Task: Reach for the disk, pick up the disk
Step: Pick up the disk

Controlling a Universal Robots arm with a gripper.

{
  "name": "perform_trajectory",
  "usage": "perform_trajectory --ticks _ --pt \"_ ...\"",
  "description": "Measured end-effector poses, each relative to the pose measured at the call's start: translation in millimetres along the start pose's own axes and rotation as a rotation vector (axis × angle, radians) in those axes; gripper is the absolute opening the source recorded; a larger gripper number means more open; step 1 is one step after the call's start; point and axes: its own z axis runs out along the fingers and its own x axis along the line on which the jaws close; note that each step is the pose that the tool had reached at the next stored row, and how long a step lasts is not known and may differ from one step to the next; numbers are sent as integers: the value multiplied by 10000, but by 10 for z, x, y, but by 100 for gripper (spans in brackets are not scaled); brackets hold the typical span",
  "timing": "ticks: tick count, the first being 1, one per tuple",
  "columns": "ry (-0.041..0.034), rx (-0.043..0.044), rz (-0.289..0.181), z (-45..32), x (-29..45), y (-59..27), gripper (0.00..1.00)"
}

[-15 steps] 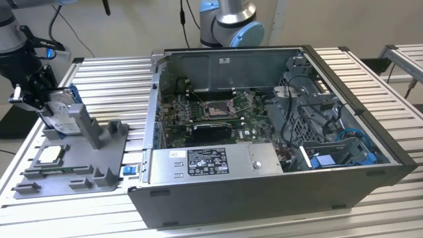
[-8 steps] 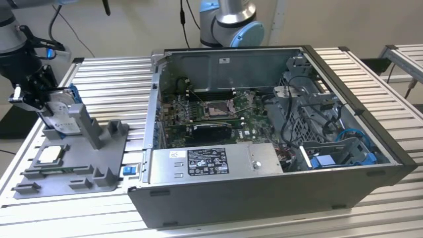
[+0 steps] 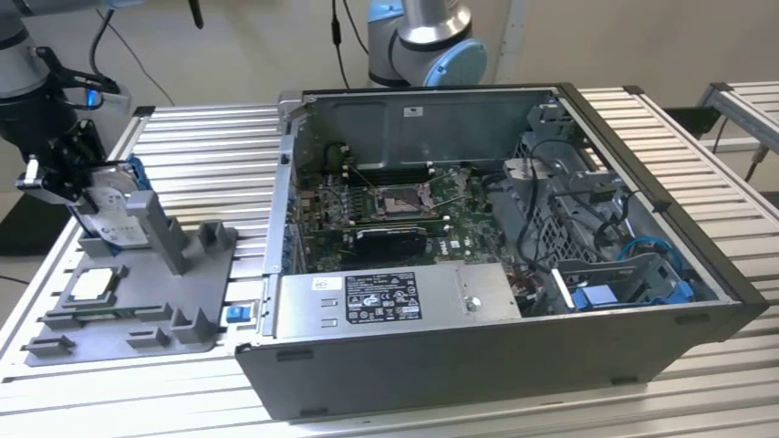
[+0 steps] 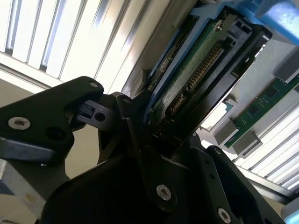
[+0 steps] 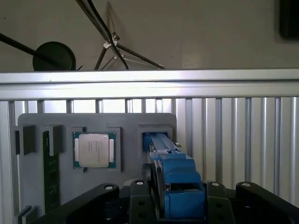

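Second wrist view: pincer [image 4: 156, 128] narrow, clamped on disk [image 4: 198, 70] edge; exterior view: disk upright at grey holder [image 3: 182, 294].

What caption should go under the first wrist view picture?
Gripper jaws clasp the blue-framed disk standing in a grey tray, beside a chip.

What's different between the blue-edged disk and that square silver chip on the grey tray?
The disk stands on edge; the chip lies flat in its recess. The disk is edged in bright blue plastic, the chip in green board. The disk is clearly larger than the chip. Both have silver-grey faces and are at the same grey tray.
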Motion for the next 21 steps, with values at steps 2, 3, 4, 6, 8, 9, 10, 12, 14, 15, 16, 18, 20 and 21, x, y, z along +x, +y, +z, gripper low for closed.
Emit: perform_trajectory --ticks 2,3,4,6,8,9,10,12,14,15,16,18,20,21 --pt "0 1 0 1 0 0 0" --pt "9 1 1 1 -2 0 0" --pt "40 4 3 2 -5 0 0" --pt "29 3 0 0 -3 0 0" --pt "-50 2 -5 -3 -2 -1 0" --pt "-68 6 -3 -6 -5 0 0" --pt "-72 11 -1 -10 -5 -1 0" --pt "-73 9 -1 -25 -6 0 0" --pt "-69 1 0 -46 -5 2 0" --pt "-70 4 -1 -55 -5 1 0" --pt "-69 3 -1 -66 -5 2 0" --pt "-68 0 -1 -92 -5 3 0" --pt "-68 0 -2 -114 -6 3 0" --pt "-68 0 -2 -125 -6 4 0"
